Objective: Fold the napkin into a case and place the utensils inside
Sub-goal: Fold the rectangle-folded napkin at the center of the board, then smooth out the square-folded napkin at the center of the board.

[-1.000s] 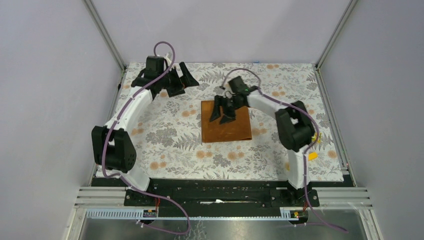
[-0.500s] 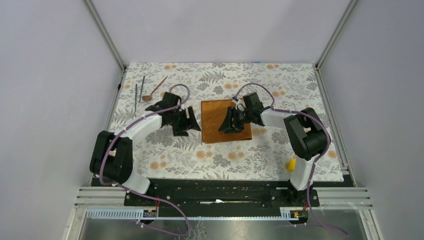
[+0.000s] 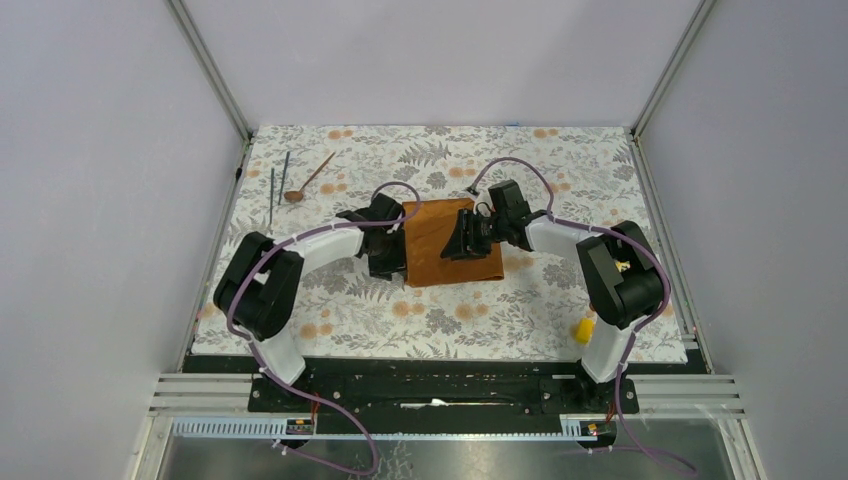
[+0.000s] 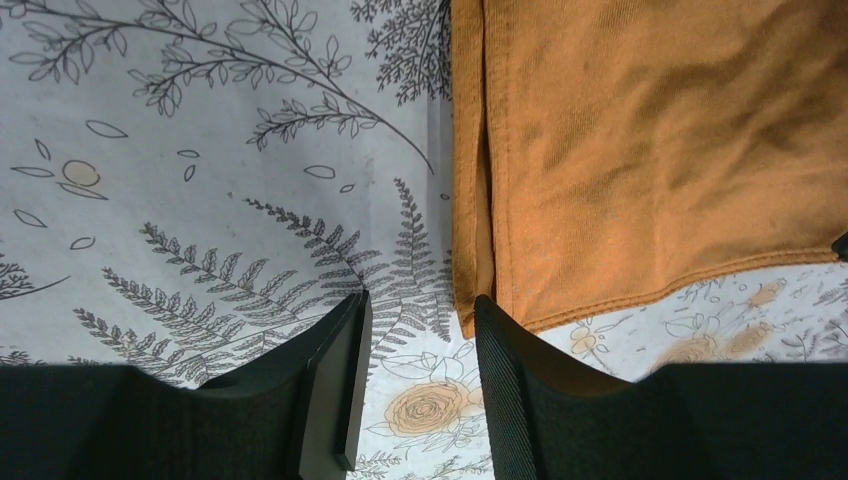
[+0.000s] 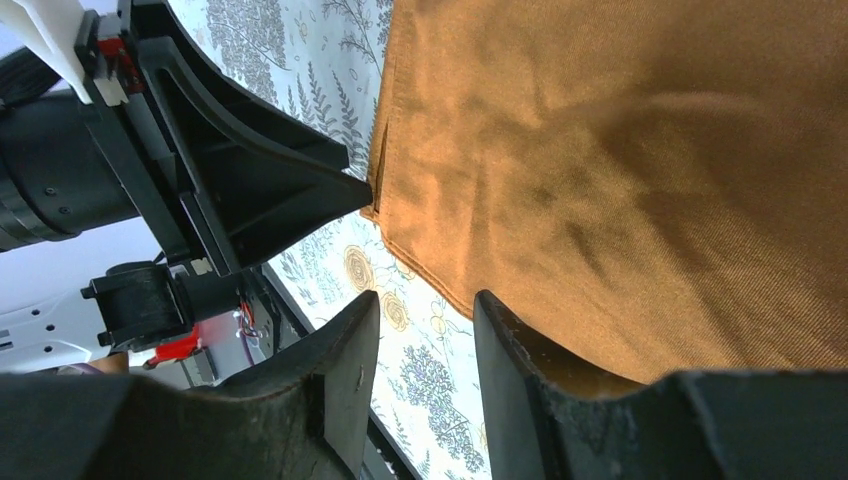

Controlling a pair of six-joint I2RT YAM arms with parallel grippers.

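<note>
At the upper left of the overhead view, 2 dark rods (image 3: 272, 188) and a copper spoon (image 3: 312, 176) lie on the floral tablecloth (image 3: 330, 300) covering the desk (image 3: 440, 345). At centre the left pincer (image 4: 418, 300), half spread and gripping nothing, sits at the left edge of the rust-orange napkin (image 3: 450, 272). Just right, the right pincer (image 5: 425, 297), likewise parted, hangs over that cloth.

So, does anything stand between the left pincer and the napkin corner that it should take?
Nothing visible does. The left pincer is open right at the near left corner of the napkin. Only bare tablecloth and the napkin's corner show in the gap between its fingers.
</note>
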